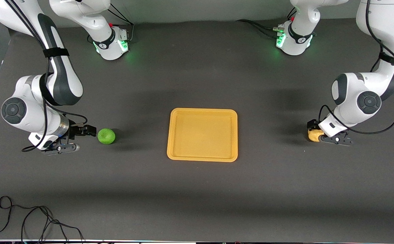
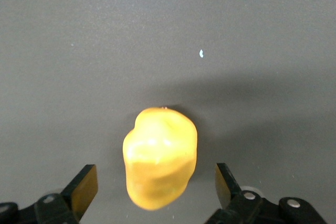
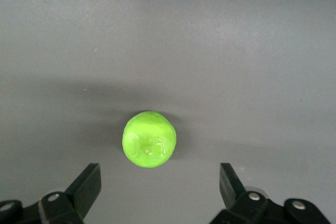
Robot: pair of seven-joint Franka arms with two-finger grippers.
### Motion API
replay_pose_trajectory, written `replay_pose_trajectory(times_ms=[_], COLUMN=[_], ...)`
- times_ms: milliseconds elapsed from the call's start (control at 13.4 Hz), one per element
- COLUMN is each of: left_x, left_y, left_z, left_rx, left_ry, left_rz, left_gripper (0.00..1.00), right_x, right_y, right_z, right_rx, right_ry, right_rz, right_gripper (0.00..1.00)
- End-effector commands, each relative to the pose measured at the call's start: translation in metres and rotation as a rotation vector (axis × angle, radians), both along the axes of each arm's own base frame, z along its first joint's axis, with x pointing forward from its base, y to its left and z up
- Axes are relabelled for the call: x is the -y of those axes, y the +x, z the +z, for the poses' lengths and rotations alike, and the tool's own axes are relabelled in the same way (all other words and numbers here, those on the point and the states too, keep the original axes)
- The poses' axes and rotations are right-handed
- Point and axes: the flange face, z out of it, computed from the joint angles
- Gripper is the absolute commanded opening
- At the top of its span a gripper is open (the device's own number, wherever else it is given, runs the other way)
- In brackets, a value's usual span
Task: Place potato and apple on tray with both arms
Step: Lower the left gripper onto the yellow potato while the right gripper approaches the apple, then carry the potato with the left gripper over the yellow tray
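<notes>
We have the left gripper [image 2: 156,187] spread wide around the potato [image 2: 160,157], the right gripper [image 3: 157,187] wide, near the apple [image 3: 149,139]. Either could roll aside (the apple especially) if a finger nudges it on the bench [image 1: 197,189], missing the tray [image 1: 202,134].

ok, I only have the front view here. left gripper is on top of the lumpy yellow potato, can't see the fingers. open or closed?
Observer: Open. In the left wrist view the left gripper has its fingers spread, with the lumpy pale yellow potato between them and a gap on each side.
Operator: and the right one by the green apple?
Observer: Also open. The right gripper has the small round bright green apple centred just ahead of its fingertips, not yet between them.
Operator: anything on the tray?
Observer: No. The flat orange-yellow plastic tray holds neither fruit.
</notes>
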Motion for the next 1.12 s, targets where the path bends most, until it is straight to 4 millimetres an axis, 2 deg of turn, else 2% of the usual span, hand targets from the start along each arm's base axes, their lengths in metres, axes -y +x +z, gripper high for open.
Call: replay_pose_trajectory(times_ms=[0,224,299,373,522,672,746,821,1045], left_x=[-0.001,0.0,-0.002,-0.002,-0.002,-0.003,-0.003,-0.005,-0.007], left_y=[-0.003,-0.008,-0.01,-0.011,-0.013,-0.016,-0.011,-0.004,0.036], left_z=[-0.018,-0.042,-0.045,-0.044,-0.044,-0.046,-0.037,-0.023,0.056], left_rx=[0.035,0.054,0.056,0.053,0.044,0.017,0.026,0.024,-0.06], left_ry=[0.0,-0.007,-0.007,-0.007,-0.006,-0.004,-0.002,0.001,0.025], left_rz=[-0.027,-0.031,-0.03,-0.033,-0.027,-0.018,-0.013,-0.007,0.015], left_gripper=[1.0,1.0,0.97,0.85,0.45,0.18,0.13,0.12,0.13], right_x=[0.001,0.001,0.002,0.003,0.004,0.003,0.0,0.001,0.011], right_y=[-0.007,-0.011,-0.011,-0.012,-0.018,-0.029,-0.031,-0.031,-0.023], right_z=[0.031,0.078,0.096,0.112,0.149,0.19,0.206,0.209,0.195], right_rx=[0.046,0.032,0.027,0.025,0.03,0.064,0.072,0.072,0.057], right_ry=[0.003,0.009,0.009,0.011,0.015,0.022,0.013,0.007,0.006], right_rz=[-0.006,-0.011,-0.012,-0.009,-0.009,-0.006,0.002,0.004,-0.015], right_gripper=[1.0,1.0,1.0,1.0,1.0,1.0,1.0,1.0,1.0])
